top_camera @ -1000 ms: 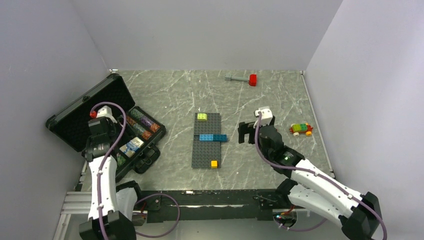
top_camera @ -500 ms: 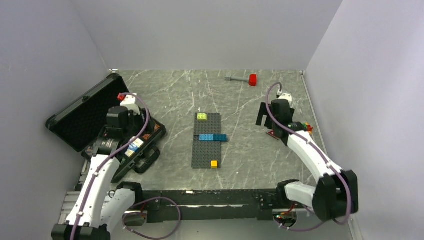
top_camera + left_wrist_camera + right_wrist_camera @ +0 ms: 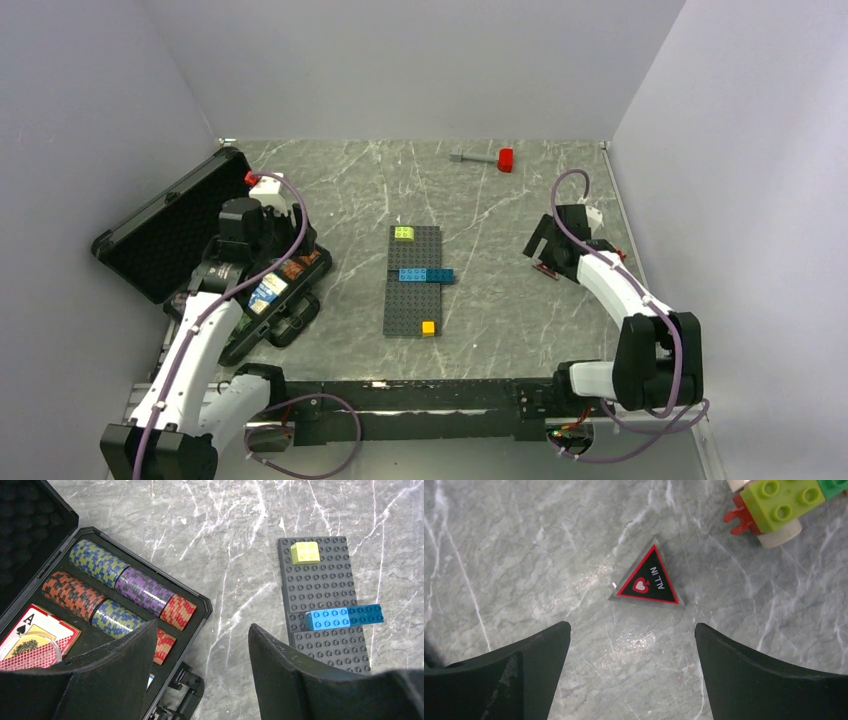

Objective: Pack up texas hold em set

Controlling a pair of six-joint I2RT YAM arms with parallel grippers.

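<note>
Right claw [image 3: 631, 626] gapes over triangle button [image 3: 647, 577], brick car [image 3: 780, 504] near

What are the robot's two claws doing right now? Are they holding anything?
Left gripper: open, holding nothing, over the edge of the case.
Right gripper: open, holding nothing, above the triangle button.

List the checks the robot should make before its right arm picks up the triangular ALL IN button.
1. Right gripper open: ok.
2. ALL IN button flat on the table, roughly centred between the fingers: ok.
3. Brick car apart from the button: ok.
4. Case open: ok.
5. Free spot in the case for the button: cannot tell.
6. Left gripper open, holding nothing: ok.
</note>
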